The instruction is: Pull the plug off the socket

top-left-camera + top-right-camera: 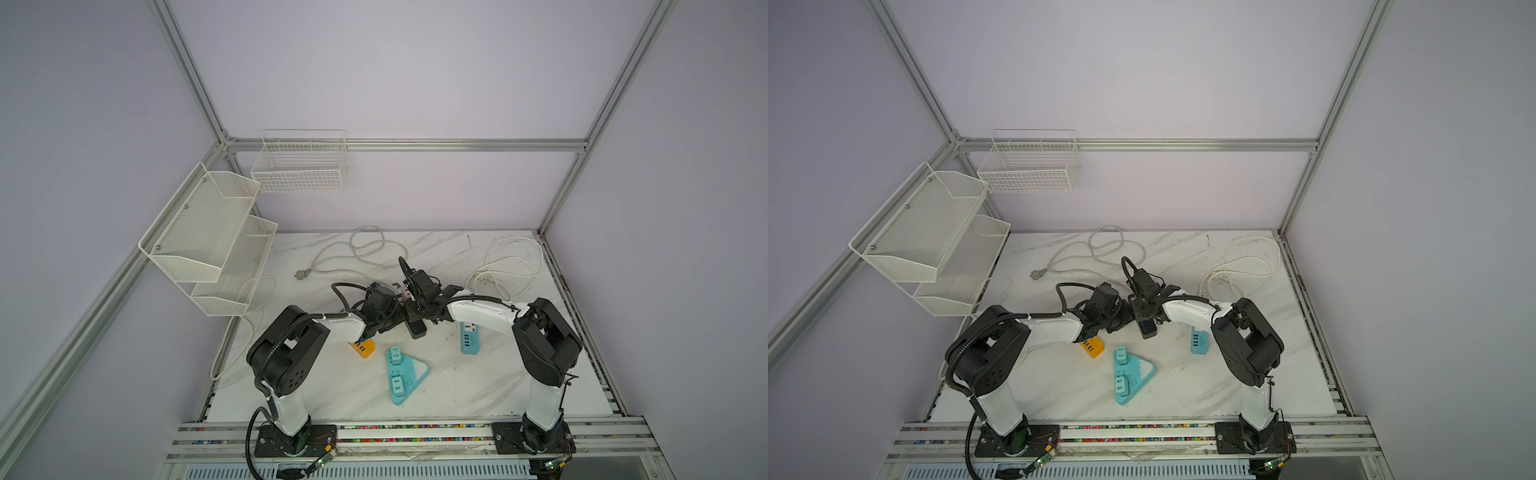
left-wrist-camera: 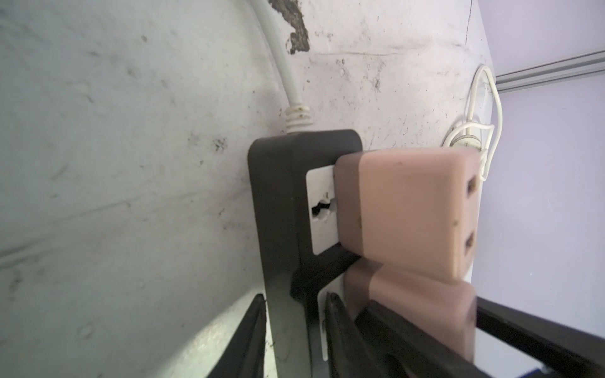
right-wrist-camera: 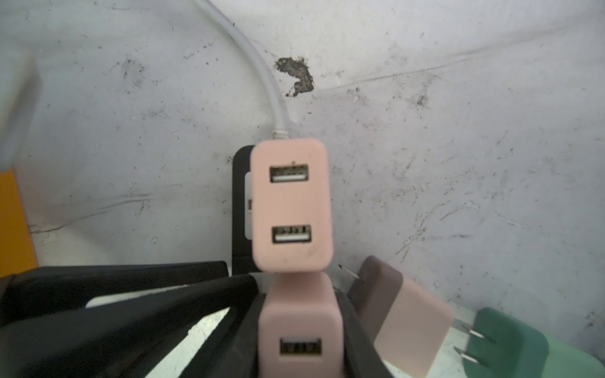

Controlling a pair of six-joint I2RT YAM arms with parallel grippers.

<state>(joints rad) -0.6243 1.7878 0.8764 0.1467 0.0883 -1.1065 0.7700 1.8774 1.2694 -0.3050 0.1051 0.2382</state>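
Note:
The socket is a black power strip (image 1: 417, 326) with a white cord, lying mid-table in both top views (image 1: 1147, 328). My left gripper (image 2: 296, 330) is part open around the strip's body, with one finger (image 2: 257, 330) by its side and the other over its face. Two pink USB plugs stand on the strip. The farther plug (image 3: 291, 203) sits free in its outlet. My right gripper (image 3: 299, 327) is shut on the nearer pink plug (image 2: 419, 307), which looks blurred, its brown base close to the strip's white face. Both grippers meet over the strip (image 1: 405, 301).
A loose pink plug (image 3: 406, 324) and a green plug (image 3: 510, 350) lie beside the strip. An orange strip (image 1: 362, 348), a teal triangular strip (image 1: 405, 374) and a blue strip (image 1: 469, 338) lie nearer the front. White cables (image 1: 513, 266) coil at the back. Wire baskets (image 1: 208, 241) hang on the left.

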